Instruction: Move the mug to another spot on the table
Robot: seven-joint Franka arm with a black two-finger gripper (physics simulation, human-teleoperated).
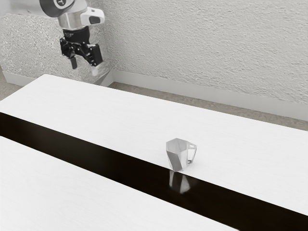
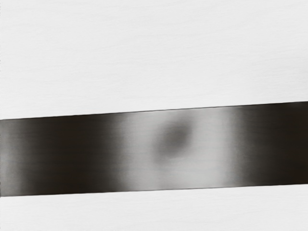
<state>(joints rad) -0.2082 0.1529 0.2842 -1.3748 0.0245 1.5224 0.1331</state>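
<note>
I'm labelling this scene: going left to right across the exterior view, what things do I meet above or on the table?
hand → mug

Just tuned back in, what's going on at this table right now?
The gripper hangs open and holds nothing, high above the table near its far corner at the exterior view's left. The mug stands upright on the white top, at the edge of the glossy black stripe, handle toward the exterior view's right. They are far apart; the mug has not been picked up.
</note>
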